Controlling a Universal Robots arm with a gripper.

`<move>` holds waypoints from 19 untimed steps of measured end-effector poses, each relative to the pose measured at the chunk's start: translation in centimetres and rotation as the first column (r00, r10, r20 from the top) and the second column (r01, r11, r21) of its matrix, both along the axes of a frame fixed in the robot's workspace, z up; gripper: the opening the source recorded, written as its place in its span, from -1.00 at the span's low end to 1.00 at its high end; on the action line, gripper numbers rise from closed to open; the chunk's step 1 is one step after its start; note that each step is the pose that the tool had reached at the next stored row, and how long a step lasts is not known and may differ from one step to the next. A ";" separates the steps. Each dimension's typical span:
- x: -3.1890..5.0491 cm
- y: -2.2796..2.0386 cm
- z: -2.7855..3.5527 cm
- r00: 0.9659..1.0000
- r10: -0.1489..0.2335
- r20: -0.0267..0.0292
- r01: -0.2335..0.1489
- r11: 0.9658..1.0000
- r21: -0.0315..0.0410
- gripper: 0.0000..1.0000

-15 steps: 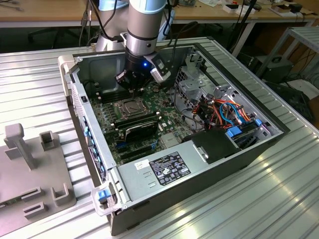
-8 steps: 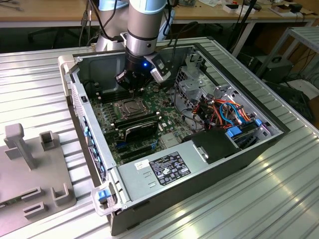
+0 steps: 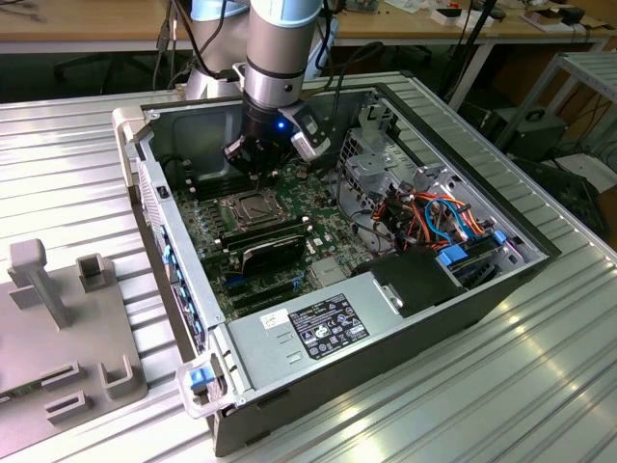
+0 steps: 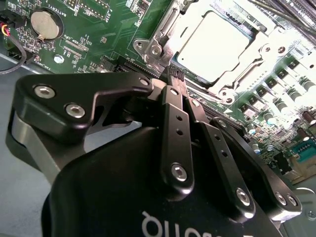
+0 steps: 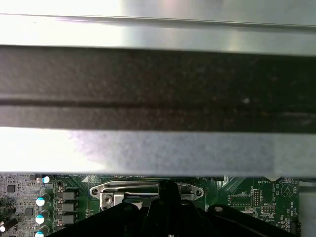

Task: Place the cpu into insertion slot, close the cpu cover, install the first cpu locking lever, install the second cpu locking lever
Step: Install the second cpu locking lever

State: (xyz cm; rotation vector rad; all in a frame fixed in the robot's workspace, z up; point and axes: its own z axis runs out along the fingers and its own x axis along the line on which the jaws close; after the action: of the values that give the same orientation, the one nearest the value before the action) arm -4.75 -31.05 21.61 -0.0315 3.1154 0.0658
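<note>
Inside the open grey computer case (image 3: 453,289), which lies on the ribbed metal counter (image 3: 540,386), the black two-fingered claw (image 3: 258,166) hangs low over the green circuit board (image 3: 207,231), at the far edge of the socket as the exterior view shows it. The small flat square cpu (image 4: 215,45), silvery on its face, already sits in the insertion slot (image 3: 253,210), and the thin silver metal cpu cover (image 4: 247,59) lies closed flat around it, its square cut-out framing the chip. In the second wrist view the fingers (image 4: 174,91) are clenched together with no gap and nothing visibly held between them; their tips point at the corner of the cover frame nearest the claw, touching it or just above it, which of the two cannot be told. The socket thus lies directly ahead of the fingertips, toward the near side of the case in the exterior view. In the first wrist view a thin silver wire lever (image 5: 148,186) runs crosswise along the socket's edge just beyond the fingertips, its long axis square to the fingers. Judged from this, the cpu and cover steps are done and the work stands at a locking lever.
</note>
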 end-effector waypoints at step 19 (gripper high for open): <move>0.28 -1.91 0.58 1.000 0.000 -0.017 0.000 1.000 -0.001 -0.79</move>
State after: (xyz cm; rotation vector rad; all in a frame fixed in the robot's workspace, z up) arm -4.47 -32.96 22.19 -0.0304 3.1324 0.0649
